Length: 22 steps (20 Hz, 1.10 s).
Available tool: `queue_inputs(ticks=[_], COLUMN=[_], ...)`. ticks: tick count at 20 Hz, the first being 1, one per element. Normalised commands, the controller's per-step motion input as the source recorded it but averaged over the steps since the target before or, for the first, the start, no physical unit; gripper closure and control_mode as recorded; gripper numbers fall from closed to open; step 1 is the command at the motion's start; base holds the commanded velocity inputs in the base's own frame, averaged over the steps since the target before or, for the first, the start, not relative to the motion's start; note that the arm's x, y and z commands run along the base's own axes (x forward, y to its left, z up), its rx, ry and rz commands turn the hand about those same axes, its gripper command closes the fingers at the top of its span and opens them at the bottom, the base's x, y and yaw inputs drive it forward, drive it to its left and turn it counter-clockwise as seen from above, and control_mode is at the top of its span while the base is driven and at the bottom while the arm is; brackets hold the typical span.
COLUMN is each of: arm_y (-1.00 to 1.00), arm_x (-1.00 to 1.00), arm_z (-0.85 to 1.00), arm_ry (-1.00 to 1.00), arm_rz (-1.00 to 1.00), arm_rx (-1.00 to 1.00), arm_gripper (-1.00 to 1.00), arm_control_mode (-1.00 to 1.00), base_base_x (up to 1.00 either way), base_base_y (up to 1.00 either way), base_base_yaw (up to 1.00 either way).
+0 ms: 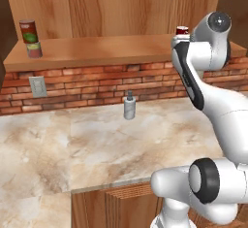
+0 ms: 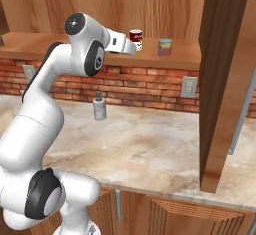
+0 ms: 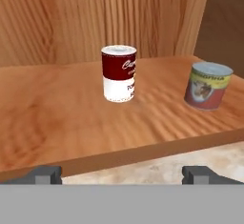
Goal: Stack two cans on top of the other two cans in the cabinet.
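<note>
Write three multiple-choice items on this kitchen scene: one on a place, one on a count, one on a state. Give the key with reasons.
1. Where does the grey pump bottle stand?
A. on the marble counter
B. on the cabinet shelf
C. in a drawer

2. How many cans form the stack at the shelf's left end?
A. one
B. two
C. four

3. How is the end effector?
A. shut on the red can
B. shut, empty
C. open, empty

Key: 1 A, it stands on marble before the brick wall; 2 B, the dark can sits atop a pale one; 3 C, the fingertips stand wide apart, short of the red-and-white can.
</note>
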Motion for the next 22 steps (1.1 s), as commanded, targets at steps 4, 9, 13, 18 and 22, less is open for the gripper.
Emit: queue_inputs(ticks=[4,9,13,18,22], arm_y=[-0.11,-0.06,-0.03,-0.09,-0.08], arm_x=[0.36,0.37,0.34,0.25,0.22], arm_z=[0.0,0.0,0.0,-0.02,-0.01], arm_ry=[0.03,0.0,0.0,0.01,0.0], arm_rz=[0.0,0.0,0.0,0.0,0.0], arm_rx=[-0.04,0.0,0.0,0.0,0.0], arm_gripper=[-1.0,-1.0,-1.0,-1.0,-1.0], arm_control_mode=[-1.0,-1.0,-1.0,-1.0,-1.0], base_base_x=[0.0,0.0,0.0,0.0,0.0], base_base_y=[0.0,0.0,0.0,0.0,0.0], base_base_yaw=[0.0,0.0,0.0,0.0,0.0])
